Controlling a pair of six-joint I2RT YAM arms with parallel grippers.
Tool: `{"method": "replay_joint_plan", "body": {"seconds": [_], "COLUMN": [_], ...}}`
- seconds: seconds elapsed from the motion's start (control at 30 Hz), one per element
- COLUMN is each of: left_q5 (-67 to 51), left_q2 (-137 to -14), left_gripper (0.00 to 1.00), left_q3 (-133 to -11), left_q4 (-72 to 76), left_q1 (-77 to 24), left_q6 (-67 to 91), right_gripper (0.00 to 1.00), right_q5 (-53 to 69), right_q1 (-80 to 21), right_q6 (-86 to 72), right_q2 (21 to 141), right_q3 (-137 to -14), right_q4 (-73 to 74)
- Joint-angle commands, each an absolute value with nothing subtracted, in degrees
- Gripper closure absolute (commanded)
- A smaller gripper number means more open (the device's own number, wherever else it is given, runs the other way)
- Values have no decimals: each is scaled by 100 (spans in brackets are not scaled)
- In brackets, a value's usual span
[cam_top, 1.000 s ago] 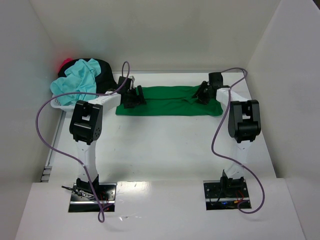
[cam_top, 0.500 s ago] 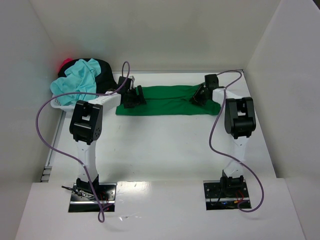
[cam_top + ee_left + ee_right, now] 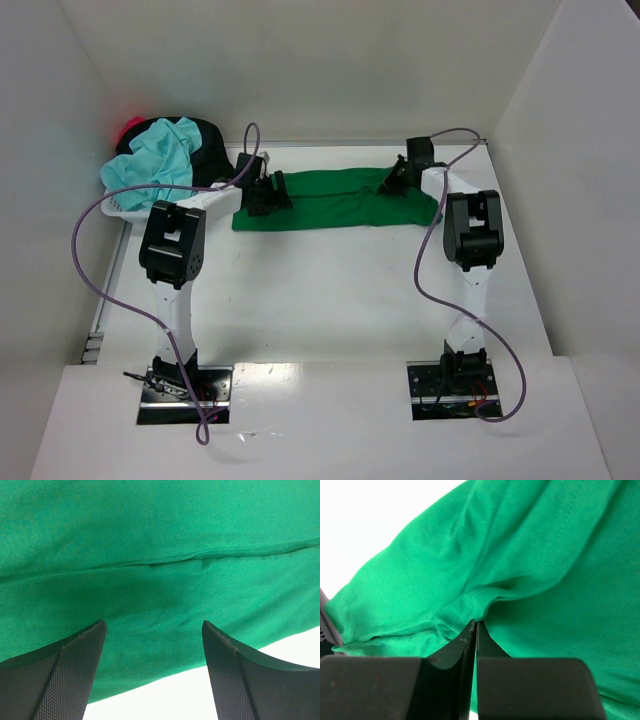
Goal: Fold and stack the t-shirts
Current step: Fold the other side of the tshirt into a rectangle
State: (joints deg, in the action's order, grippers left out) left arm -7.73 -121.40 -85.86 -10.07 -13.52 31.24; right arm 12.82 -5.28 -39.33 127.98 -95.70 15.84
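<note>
Fold step in hand: green t-shirt (image 3: 335,200) lies as a long left-to-right band on the far tabletop (image 3: 330,290), right pincer (image 3: 474,625) pinched tight on a hem fold at its right end, left pincer (image 3: 153,626) spread wide over the left end, holding nothing. Judged next: left must close on cloth before either end is carried over. The far wall (image 3: 330,90) and right wall (image 3: 540,150) sit near the band; free room lies nearward, the turquoise t-shirt (image 3: 150,165) heaped far left.

Reaches both arms forward from the near edge, elbows raised, wrists pitched down. Holds the left gripper (image 3: 268,192) with fingers spread wide apart. Clamps the right gripper (image 3: 393,183) on a fold of the green t-shirt (image 3: 335,205), fingers pressed together.
</note>
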Motion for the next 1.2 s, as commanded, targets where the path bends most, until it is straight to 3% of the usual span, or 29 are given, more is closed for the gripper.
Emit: {"method": "replay_joint_plan", "body": {"seconds": [0.0, 0.33, 0.4, 0.5, 0.53, 0.7, 1.03, 1.17], "left_q5": [-694, -747, -747, -747, -747, -694, -264, 17], "left_q2": [-12639, -12639, -12639, -12639, -12639, -12533, -11542, -11014], "left_gripper": [14, 14, 14, 14, 14, 14, 13, 3], "left_q3": [-8341, -8341, -8341, -8341, -8341, -8341, -8621, -8675], "left_q4": [-1397, -1503, -1503, -1503, -1564, -1617, -1863, -1496], "left_q1": [-1310, -1310, -1310, -1310, -1310, -1310, -1310, -1371], "left_q6": [2927, 2874, 2874, 2874, 2874, 2821, 1716, 732], "right_gripper": [97, 97, 93, 60, 42, 17, 12, 9], "right_q5": [1283, 1538, 1538, 1669, 1731, 1653, 694, 291], "right_q1": [-606, -606, -606, -606, -606, -606, -606, -606], "right_q6": [-3867, -3814, -3762, -3700, -3639, -3445, -3217, -3278], "right_q2": [12771, 13798, 13965, 14089, 14089, 13440, 11427, 10837], "right_q3": [-9896, -11756, -12013, -12216, -12217, -11664, -8978, -7912], "right_q4": [1617, 2081, 2145, 2215, 2215, 2004, 1522, 1274]}}
